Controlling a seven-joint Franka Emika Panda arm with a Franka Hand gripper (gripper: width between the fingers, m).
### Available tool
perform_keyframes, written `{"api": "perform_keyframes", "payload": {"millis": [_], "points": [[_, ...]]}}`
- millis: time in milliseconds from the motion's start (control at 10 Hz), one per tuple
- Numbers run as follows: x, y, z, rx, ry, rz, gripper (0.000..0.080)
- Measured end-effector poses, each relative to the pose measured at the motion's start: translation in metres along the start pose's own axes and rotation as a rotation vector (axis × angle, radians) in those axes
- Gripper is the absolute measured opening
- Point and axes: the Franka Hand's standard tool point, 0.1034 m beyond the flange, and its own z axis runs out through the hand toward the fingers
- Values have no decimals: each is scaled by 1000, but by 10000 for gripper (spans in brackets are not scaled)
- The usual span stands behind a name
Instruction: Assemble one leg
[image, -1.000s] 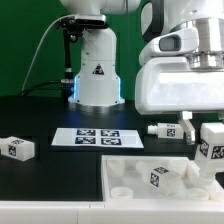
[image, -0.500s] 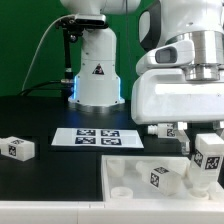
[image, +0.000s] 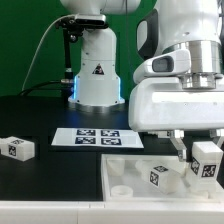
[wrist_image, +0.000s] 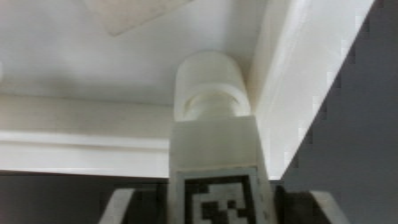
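My gripper (image: 203, 158) is shut on a white leg (image: 205, 160) with a black-and-white tag, holding it upright over the right part of the wide white panel (image: 130, 175). In the wrist view the leg (wrist_image: 217, 120) runs out from between my fingers, its rounded end over the panel (wrist_image: 89, 110) near its corner. My fingers (wrist_image: 128, 205) press on both of its sides. A second tagged leg (image: 158, 177) lies on the panel in the exterior view. A third tagged leg (image: 17, 148) lies on the black table at the exterior view's left.
The marker board (image: 95, 138) lies flat on the black table behind the panel. The arm's white base (image: 97, 75) stands behind it, with a cable at the back left. The gripper's large white body (image: 180, 95) hides the table at the right.
The gripper has come down and toward the front with the leg in it, from beside the panel's right edge to lower over its right part. Another leg at the right is now hidden behind it.
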Motion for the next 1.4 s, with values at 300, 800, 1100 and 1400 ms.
{"api": "perform_keyframes", "payload": {"millis": [300,800,1100,1400], "points": [[-2,0,0,-3,70,19,284],[-3,0,0,-7,76,31,529],[-3,1,1,-7,58,32,641],[18,5,-11,10,-56,57,649]]}}
